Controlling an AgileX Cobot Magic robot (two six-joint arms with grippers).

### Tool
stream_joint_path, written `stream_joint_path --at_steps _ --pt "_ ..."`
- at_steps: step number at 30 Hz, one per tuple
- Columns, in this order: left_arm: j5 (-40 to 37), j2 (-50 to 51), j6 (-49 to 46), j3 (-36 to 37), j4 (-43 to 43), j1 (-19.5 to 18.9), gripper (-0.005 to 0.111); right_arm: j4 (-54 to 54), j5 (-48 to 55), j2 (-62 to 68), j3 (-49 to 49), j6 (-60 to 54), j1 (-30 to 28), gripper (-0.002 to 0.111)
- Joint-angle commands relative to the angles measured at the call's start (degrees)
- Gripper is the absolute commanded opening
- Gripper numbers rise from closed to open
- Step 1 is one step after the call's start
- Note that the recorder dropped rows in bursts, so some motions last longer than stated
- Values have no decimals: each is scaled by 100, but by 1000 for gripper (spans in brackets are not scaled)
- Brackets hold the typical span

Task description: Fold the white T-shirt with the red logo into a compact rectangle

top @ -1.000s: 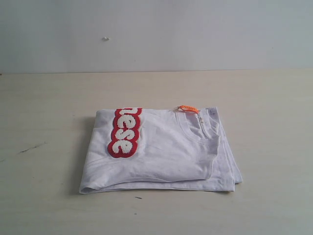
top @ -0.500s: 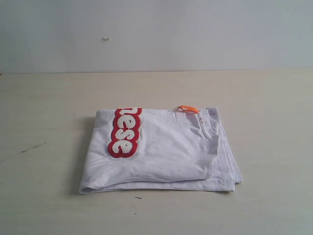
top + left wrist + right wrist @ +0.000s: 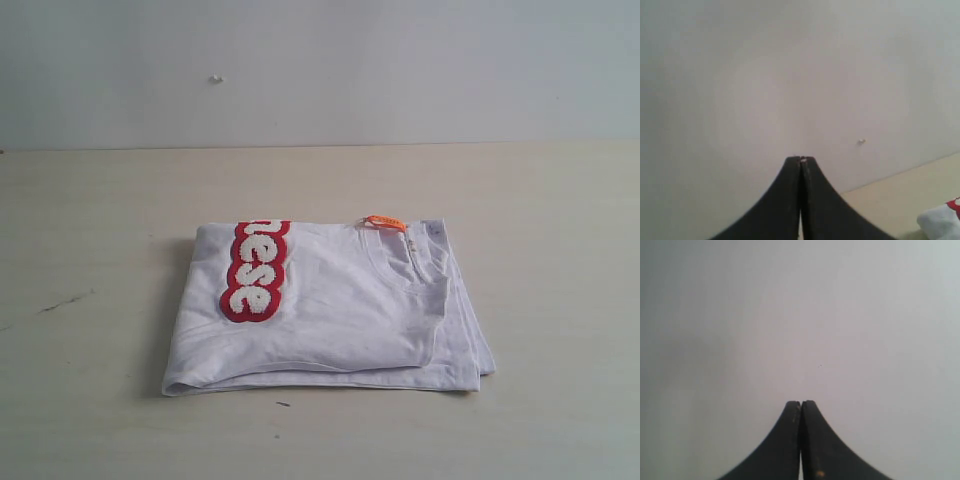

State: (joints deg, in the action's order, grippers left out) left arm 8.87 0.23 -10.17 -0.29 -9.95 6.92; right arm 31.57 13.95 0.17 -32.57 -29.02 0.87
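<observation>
Shirt (image 3: 340, 310) lies folded on table (image 3: 100, 250), logo (image 3: 255, 272) up.

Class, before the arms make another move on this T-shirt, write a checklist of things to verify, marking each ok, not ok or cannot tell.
1. Is the white T-shirt a compact rectangle? ok; layers slightly offset at one corner.
2. Is the red logo on top? ok; part wraps over the far fold.
3. Is the orange neck tag tucked in? not ok; it sticks out.
4. Is the left pincer shut and empty? ok.
5. Is the right pincer shut and empty? ok.
6. Does the shirt lie wholly on the table? ok.
</observation>
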Motion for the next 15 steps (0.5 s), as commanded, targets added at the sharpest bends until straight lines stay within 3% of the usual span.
stream_joint_path --at_steps 1,15 --pt "-357 -23 75 29 13 -40 0 -5 5 -17 17 13 16 0" --pt "-2232 -23 1017 29 70 -65 0 -7 5 -17 17 23 16 0"
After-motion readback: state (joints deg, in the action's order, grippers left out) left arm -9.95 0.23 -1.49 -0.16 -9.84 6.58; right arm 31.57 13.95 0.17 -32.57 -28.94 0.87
